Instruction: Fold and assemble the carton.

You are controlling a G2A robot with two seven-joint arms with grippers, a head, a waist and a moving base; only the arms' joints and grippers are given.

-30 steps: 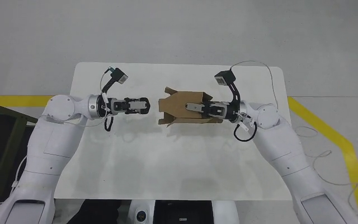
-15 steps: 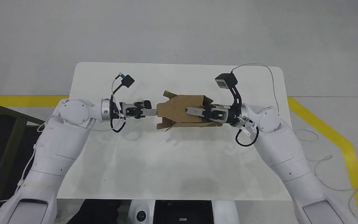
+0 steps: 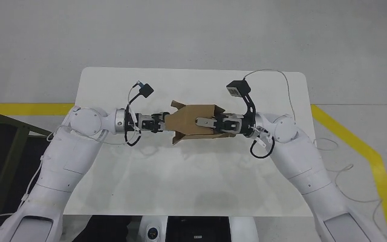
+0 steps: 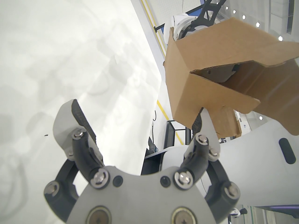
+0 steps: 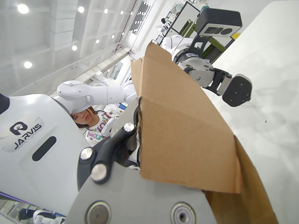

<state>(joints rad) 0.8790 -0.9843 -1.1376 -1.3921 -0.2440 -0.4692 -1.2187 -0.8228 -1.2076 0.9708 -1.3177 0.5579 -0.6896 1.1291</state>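
Observation:
A brown carton, partly folded with its end flaps loose, hangs high above the white table near the middle. My right gripper is shut on the carton's wall from the right; in the right wrist view one finger presses the cardboard and the other is hidden behind it. My left gripper stands open at the carton's left end. In the left wrist view one of its fingertips touches the edge of the carton, while the other is free over the table.
The table's surface stretches out bare on all sides of the carton. Yellow floor tape runs past both table ends. A dark rack stands on the floor off the left edge.
My left arm has moved right until its open gripper reached the carton's left end. My right arm has carried the carton a little to the left.

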